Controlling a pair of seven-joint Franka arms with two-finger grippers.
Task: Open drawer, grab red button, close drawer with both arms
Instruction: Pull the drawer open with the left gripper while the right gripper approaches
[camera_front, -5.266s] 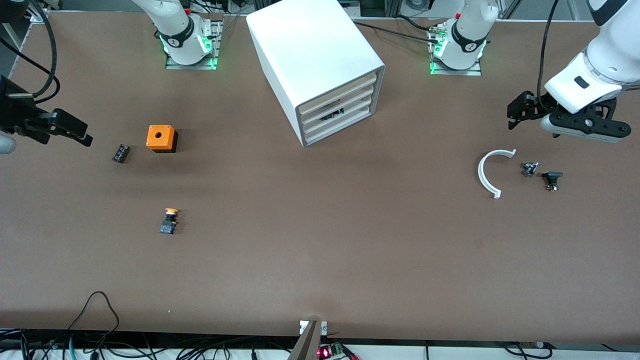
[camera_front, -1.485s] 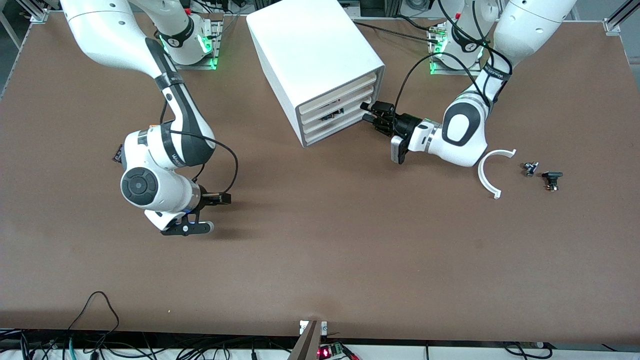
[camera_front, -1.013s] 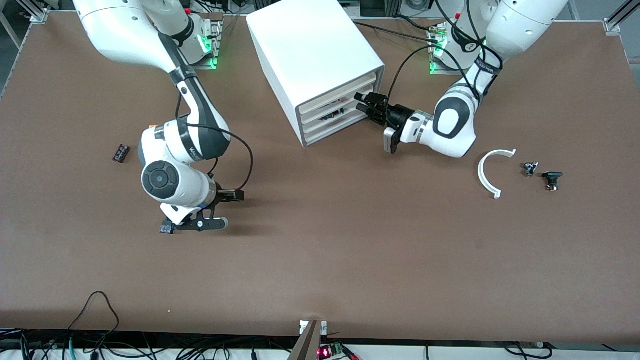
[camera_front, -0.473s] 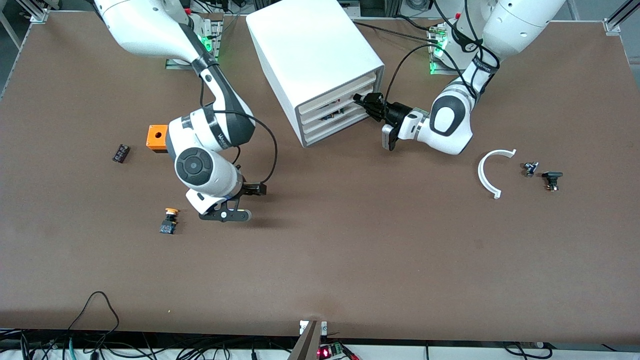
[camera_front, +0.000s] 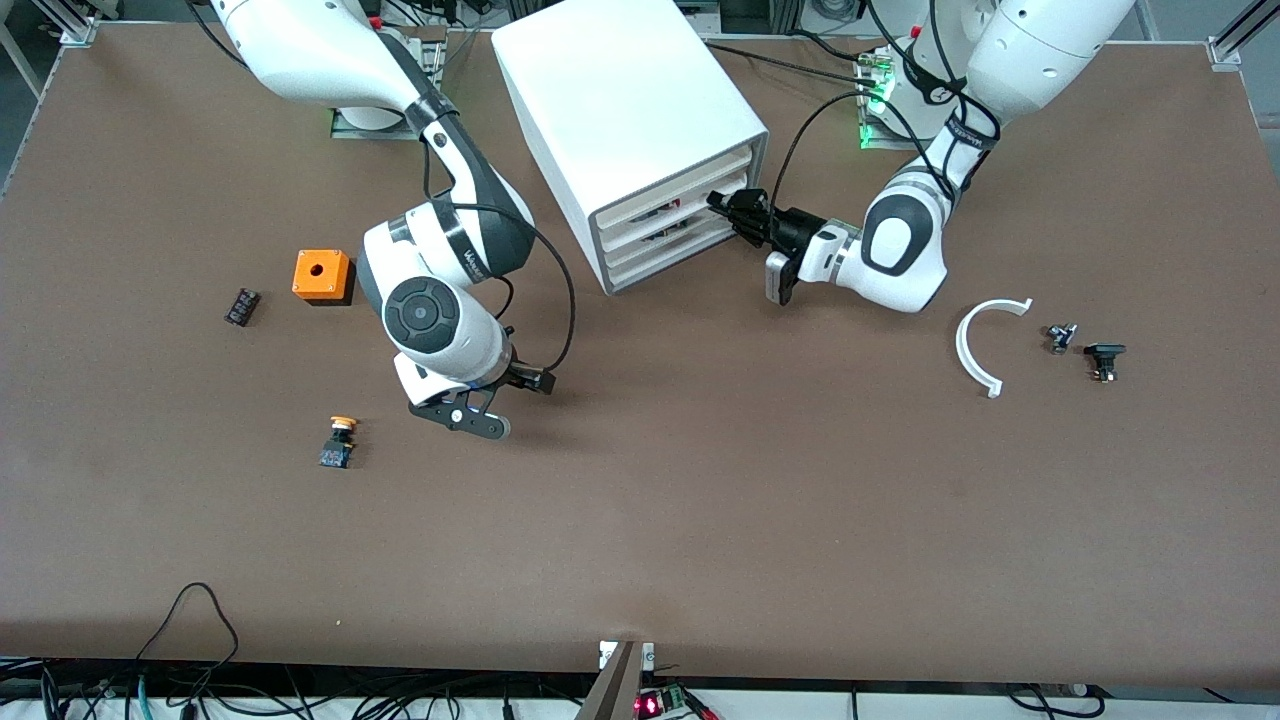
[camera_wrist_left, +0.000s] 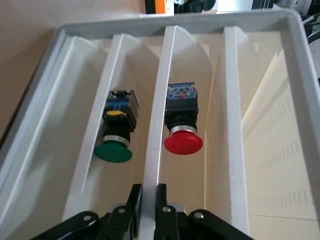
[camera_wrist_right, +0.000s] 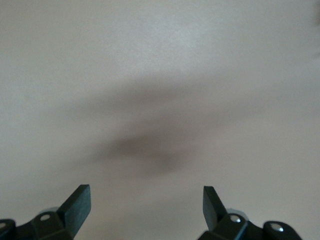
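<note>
The white cabinet (camera_front: 620, 110) stands at the robots' edge of the table, its drawer fronts facing the front camera. My left gripper (camera_front: 724, 204) is at the second drawer from the top (camera_front: 680, 196). In the left wrist view, the left gripper (camera_wrist_left: 148, 189) is shut on the drawer's thin white front edge (camera_wrist_left: 161, 115). The red-capped button (camera_wrist_left: 183, 141) lies in the slot beside that edge. A green-capped one (camera_wrist_left: 113, 150) lies in the neighbouring slot. My right gripper (camera_front: 500, 405) is open and empty over bare table, as the right wrist view (camera_wrist_right: 146, 205) shows.
An orange-capped button (camera_front: 340, 443) lies near my right gripper, toward the right arm's end. An orange cube (camera_front: 322, 276) and a small black part (camera_front: 241, 306) lie farther toward that end. A white curved piece (camera_front: 982, 345) and two small parts (camera_front: 1080, 348) lie toward the left arm's end.
My right arm has swung from its own end of the table toward the table's middle. My left gripper has pushed in to the drawer front and stayed there.
</note>
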